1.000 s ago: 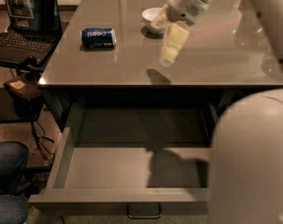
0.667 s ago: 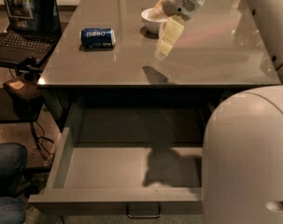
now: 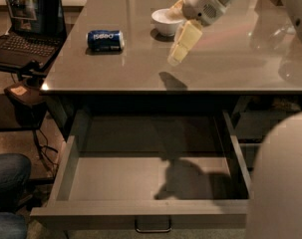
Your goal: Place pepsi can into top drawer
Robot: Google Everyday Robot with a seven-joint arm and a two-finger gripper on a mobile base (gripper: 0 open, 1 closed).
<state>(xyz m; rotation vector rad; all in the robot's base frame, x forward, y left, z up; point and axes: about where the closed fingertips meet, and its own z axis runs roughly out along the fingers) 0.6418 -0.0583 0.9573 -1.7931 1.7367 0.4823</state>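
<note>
Gripper (image 3: 176, 58) hovers above counter (image 3: 240, 68), holding and touching nothing; jaws fully open. Pepsi can (image 3: 105, 40) lies sideways on the counter at gripper's 9 o'clock, well apart. Top drawer (image 3: 140, 215) open at 6 o'clock.

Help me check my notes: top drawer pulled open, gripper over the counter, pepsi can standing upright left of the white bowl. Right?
Not quite: the camera view shows the pepsi can lying on its side, not upright. The top drawer is open, the gripper hangs over the counter, and the can is left of the white bowl.
</note>
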